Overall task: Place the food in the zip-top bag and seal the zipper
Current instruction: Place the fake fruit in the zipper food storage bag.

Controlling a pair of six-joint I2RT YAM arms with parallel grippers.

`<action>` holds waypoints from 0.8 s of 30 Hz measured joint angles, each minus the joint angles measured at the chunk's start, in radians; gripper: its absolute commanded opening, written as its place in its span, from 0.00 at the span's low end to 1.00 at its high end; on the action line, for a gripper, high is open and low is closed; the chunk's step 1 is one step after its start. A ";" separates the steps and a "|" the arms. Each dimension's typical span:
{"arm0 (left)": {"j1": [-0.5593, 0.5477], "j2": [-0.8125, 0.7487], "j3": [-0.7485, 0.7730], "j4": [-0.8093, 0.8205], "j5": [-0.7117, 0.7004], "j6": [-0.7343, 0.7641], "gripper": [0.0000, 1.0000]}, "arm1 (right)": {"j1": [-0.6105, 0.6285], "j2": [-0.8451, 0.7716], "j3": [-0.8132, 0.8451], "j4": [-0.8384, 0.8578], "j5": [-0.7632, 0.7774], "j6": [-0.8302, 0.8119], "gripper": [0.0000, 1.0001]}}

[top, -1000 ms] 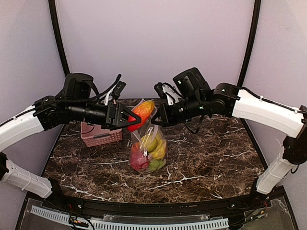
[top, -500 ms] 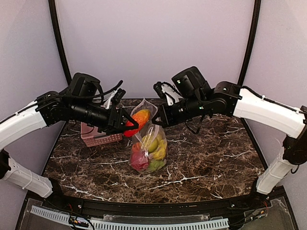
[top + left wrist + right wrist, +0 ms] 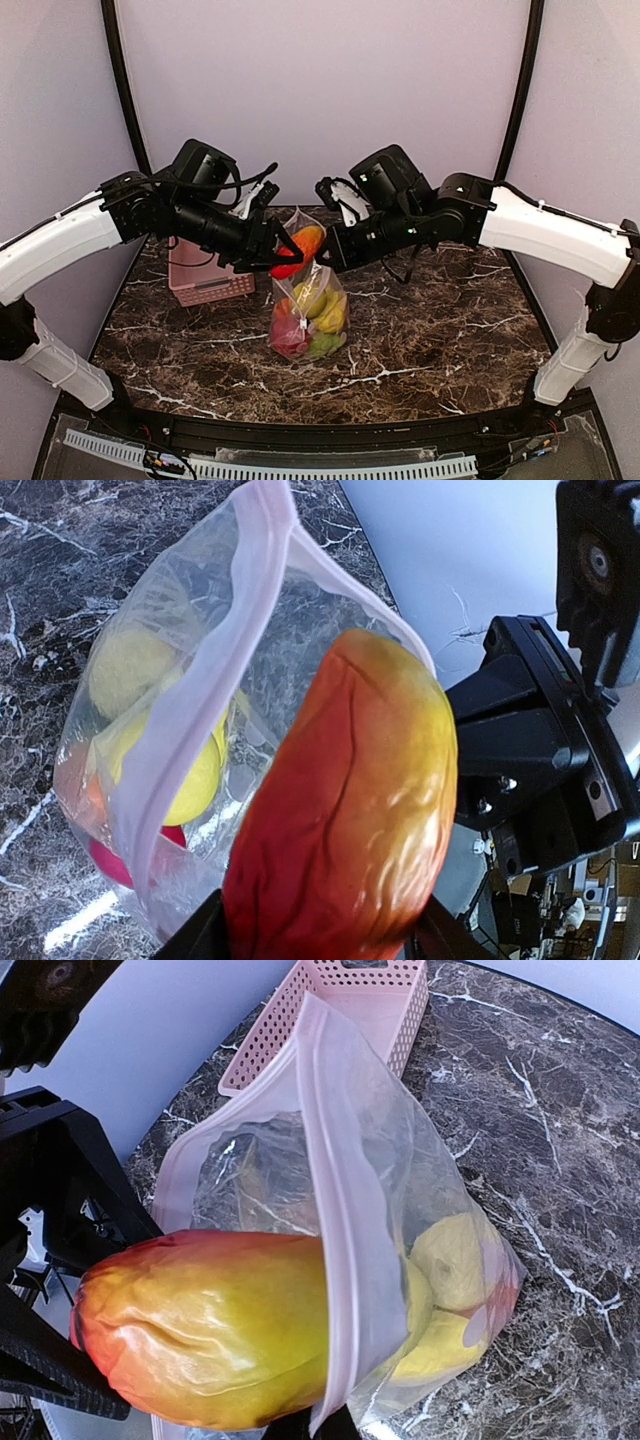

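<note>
jaws of the left gripper (image 3: pixel 288 254) clamp a red-orange toy mango (image 3: pixel 350 810) at the mouth of the zip-top bag (image 3: pixel 312 315); the right gripper (image 3: pixel 326 257), closed, seemingly pinches the pink zipper (image 3: pixel 340 1260), its fingertips mostly cut off.

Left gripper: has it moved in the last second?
Yes. In the top view the left gripper, holding the red-orange fruit, has shifted right, away from the pink basket and toward the zip-top bag mouth.
</note>
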 measured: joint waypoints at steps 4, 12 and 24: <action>0.000 0.039 0.031 -0.014 0.006 0.002 0.63 | 0.000 0.005 0.003 -0.013 0.010 0.000 0.00; 0.000 0.079 0.059 -0.031 0.011 0.009 0.75 | 0.001 0.016 0.021 -0.021 0.011 -0.007 0.00; 0.013 0.089 0.154 -0.111 -0.009 0.077 0.89 | 0.001 0.030 0.032 -0.024 0.027 -0.011 0.00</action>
